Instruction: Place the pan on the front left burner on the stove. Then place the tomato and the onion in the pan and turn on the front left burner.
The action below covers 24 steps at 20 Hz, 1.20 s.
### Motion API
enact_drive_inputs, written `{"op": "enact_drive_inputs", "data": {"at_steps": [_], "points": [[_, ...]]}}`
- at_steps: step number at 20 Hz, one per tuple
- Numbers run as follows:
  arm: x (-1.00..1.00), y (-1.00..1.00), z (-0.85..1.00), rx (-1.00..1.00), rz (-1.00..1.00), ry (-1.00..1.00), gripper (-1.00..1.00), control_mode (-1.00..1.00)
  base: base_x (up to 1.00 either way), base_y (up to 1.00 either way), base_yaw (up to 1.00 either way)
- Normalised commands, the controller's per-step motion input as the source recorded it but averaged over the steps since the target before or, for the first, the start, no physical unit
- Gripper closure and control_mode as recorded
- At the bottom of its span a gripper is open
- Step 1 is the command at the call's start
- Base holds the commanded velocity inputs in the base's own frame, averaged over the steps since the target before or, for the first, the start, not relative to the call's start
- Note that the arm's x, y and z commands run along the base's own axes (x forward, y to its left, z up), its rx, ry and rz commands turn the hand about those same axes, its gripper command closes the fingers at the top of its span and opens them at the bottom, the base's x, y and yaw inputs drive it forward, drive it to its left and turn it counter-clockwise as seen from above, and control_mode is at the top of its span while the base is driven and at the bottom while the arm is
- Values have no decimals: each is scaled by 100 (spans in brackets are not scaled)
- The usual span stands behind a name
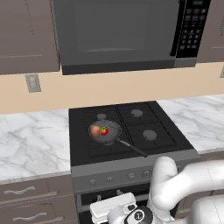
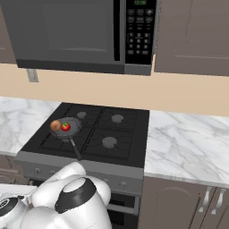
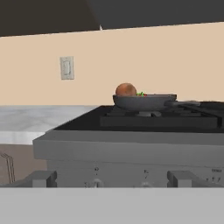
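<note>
At centre-left of the left base view, on the stove (image 1: pixel 131 127), we find the pan (image 1: pixel 106 131) sitting over the front left burner, its cap hidden under the pan; the long black handle runs toward lower right of the frame, ending near the stove's front edge. Inside the pan: the onion (image 1: pixel 95 130) at left and the tomato (image 1: pixel 104 130) just beside it at right, touching or nearly so — we cannot tell which. In the right base view the same pan (image 2: pixel 66 128) shows at left-centre of the frame, w/ onion (image 2: pixel 55 125) at its left rim and tomato (image 2: pixel 65 127) nearer the middle. Hand view, looking level across the stove front: pan (image 3: pixel 144 101) at centre frame, raised on the grate, onion (image 3: pixel 126 90) rising above the rim, only a sliver of tomato (image 3: pixel 141 94) w/ green top visible behind it.

Three other grey burner caps stand bare. Knobs (image 1: pixel 110 178) line the grey front panel, lower centre. The gripper (image 3: pixel 111 178) is low, in front of that panel; its fingers (image 3: pixel 41 178) stand wide apart at the bottom of the hand view, released, grasping nothing. Marble counter (image 1: pixel 30 144) flanks both sides; microwave (image 1: pixel 127 30) fills the upper frame; wall outlet (image 1: pixel 33 82) at upper left.
</note>
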Motion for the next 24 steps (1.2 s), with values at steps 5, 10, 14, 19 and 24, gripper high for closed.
{"op": "enact_drive_inputs", "data": {"at_steps": [5,10,14,19,24], "points": [[10,1,-25,2,0,4,-100,-100,0,0,0],[1,9,-2,3,0,0,-100,-100,0,0,0],[0,14,-2,2,0,0,-100,-100,0,0,0],[4,0,-8,0,0,1,-100,-100,0,0,0],[0,0,-12,0,0,0,-100,-100,0,0,0]]}}
